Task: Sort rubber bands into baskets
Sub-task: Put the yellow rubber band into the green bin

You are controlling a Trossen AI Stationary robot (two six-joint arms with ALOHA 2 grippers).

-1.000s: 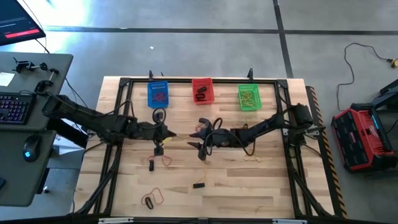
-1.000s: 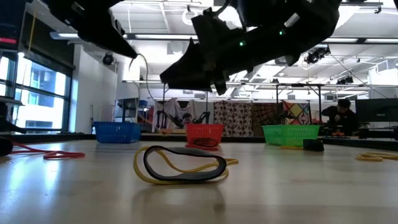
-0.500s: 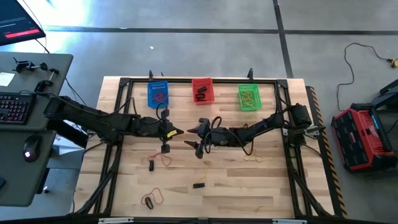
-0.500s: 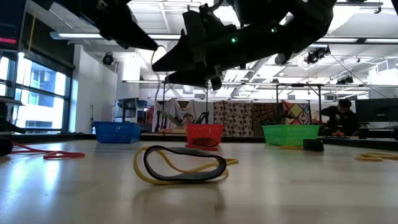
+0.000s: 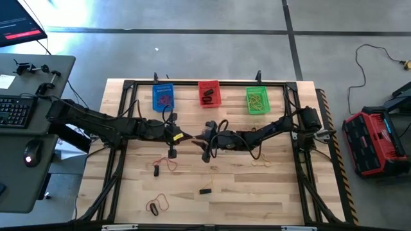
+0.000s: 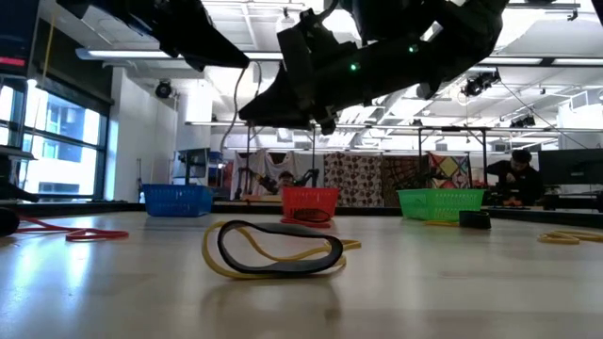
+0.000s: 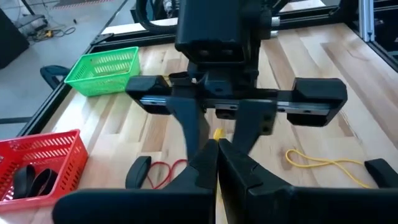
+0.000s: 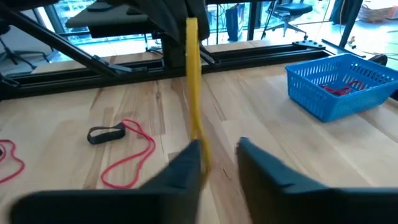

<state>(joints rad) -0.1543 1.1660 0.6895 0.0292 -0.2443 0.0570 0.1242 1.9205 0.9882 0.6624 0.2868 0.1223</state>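
Mid-worktop (image 5: 276, 192) handover. My left claw (image 5: 182, 136) is shut on a yellow rubber band (image 8: 194, 93) that hangs taut in front of my right claw (image 5: 200, 140), whose fingers (image 8: 180, 174) stand apart with the band beside one of them. I should close fully on the band before the left lets go, then carry it to the green basket (image 5: 257, 100).

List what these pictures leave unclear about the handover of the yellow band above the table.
- Right gripper on the yellow band: right wrist view shows the band beside one finger, with a gap between the fingers; a finished grip cannot be told.
- Left gripper: shut; its own fingers hide most of the band.
- High view: the band is too small to see.
- Low view: both arms are dark silhouettes.
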